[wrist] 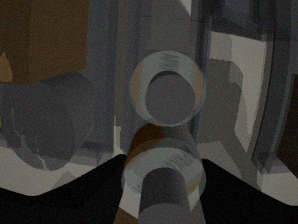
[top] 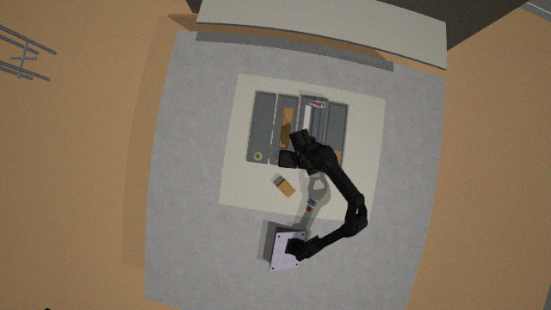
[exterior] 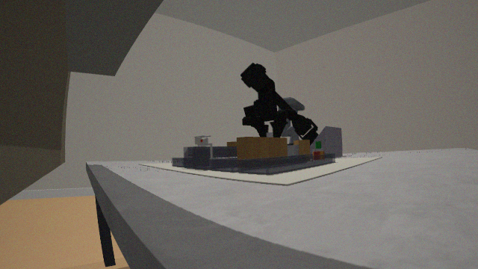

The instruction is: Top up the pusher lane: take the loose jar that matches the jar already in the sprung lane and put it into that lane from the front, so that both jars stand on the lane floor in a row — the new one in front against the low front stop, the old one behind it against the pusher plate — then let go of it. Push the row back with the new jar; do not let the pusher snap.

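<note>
My gripper (exterior: 270, 134) (wrist: 162, 164) is shut on a jar with a pale rim and grey lid (wrist: 164, 187); the arm hides its fingers in the top view. The held jar stands roughly upright at the front of a narrow walled lane. A matching jar (wrist: 170, 97) stands directly behind it in that lane in the wrist view. Their rims nearly line up, with a small gap showing between them. The held jar's base is hidden, so I cannot tell whether it touches the floor or clears the front stop. A white fitting with a red mark (top: 318, 104) (exterior: 202, 140) is at the rack's back.
Brown boxes (top: 287, 116) (wrist: 45, 40) fill the lane to the left, with a dark cylinder (wrist: 40, 127) before them. A green-topped item (top: 257, 156) is in the far left lane. A brown block (top: 286, 189) and a small red and blue item (top: 312, 202) lie in front of the rack.
</note>
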Robot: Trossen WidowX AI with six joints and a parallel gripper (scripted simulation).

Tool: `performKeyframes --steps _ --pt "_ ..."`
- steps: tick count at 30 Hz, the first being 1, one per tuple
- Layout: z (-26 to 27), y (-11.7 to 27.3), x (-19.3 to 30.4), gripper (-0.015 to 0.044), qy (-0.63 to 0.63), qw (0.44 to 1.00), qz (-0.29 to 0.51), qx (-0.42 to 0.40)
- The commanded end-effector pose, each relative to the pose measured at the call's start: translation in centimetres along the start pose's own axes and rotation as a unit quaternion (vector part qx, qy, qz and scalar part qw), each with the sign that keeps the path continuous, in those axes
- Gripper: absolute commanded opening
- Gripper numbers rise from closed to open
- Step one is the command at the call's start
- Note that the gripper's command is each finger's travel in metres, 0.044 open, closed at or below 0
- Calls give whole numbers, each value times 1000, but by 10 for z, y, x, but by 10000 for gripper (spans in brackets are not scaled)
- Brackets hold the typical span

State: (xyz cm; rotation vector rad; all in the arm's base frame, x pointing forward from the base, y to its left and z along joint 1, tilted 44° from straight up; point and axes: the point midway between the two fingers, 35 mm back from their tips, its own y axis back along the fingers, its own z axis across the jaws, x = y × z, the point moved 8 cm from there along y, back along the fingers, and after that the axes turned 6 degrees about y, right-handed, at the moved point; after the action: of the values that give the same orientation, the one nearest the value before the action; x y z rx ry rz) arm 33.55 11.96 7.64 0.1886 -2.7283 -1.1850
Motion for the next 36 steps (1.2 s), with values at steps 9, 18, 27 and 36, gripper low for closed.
performKeyframes --steps 9,18,27,36 --pt "0 1 -4 0 -5 1000 -11 6" --pt "0 0 -4 0 -5 1000 -11 6" --pt "0 -1 -4 0 -5 1000 -11 6" --pt "0 -5 -4 0 -5 1000 -11 6"
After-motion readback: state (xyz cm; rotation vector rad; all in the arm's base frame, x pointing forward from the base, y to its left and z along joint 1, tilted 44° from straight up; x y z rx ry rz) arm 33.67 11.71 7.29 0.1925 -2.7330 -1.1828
